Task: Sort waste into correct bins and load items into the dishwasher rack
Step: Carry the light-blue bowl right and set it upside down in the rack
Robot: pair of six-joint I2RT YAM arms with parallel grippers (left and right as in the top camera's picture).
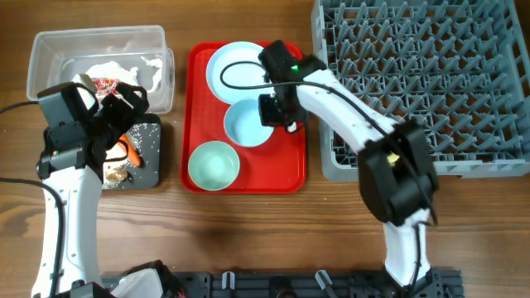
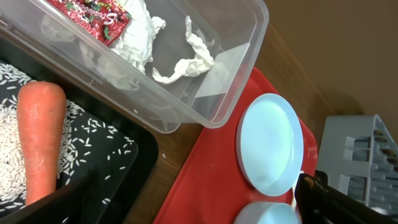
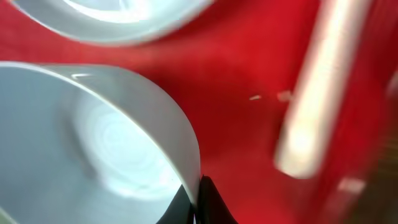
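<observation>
Presently the right fingers [image 3: 198, 198] are clamped together on the rim of the small blue bowl [image 3: 93, 143], which is being lifted off the red tray [image 1: 290, 170] with the blue plate [image 1: 232, 70] just beyond them. The left fingers [image 1: 122, 112] stand apart, holding nothing, above the black tray [image 1: 151, 165]. The carrot [image 2: 40, 137] lies beneath them, and the clear tub [image 2: 239, 53] is just beyond.

the left arm [image 1: 70, 190] is reaching forward, and the left gripper [image 1: 122, 116] is hanging with its fingers spread wide, holding nothing. the right arm [image 1: 348, 116] is bending over to its left, and the right gripper [image 1: 277, 112] is pinching tight on the small blue bowl [image 1: 247, 124] rim.
</observation>
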